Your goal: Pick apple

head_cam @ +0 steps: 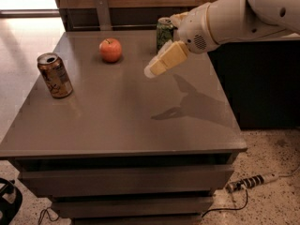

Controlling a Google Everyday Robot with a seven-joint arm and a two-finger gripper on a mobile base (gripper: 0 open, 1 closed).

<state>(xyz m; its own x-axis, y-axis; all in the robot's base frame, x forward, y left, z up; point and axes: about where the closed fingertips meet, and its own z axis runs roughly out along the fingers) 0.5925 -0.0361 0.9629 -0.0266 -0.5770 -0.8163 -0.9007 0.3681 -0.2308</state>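
Hovering clear of the grey table [117,125], with the pale yellow fingers [169,56] of the gripper [150,71] wide open and gripping nothing. Pointing down and to the left, tips off the surface. Look up and left of the fingertips, near but apart, for the apple [110,49]: red-orange, stem up, resting on the tabletop toward the back edge, untouched. Just behind the finger bases, find a green can [163,31] standing upright, partly covered by the white wrist. Well off to the left of the tips, close to the table's left edge, note a brown-gold can [55,75], upright, silver top showing. Below and right of the fingers, see the arm's dark shadow [194,102] on the tabletop. Farther out, on the speckled floor at lower right, spot a white power strip [251,182] with its cable.
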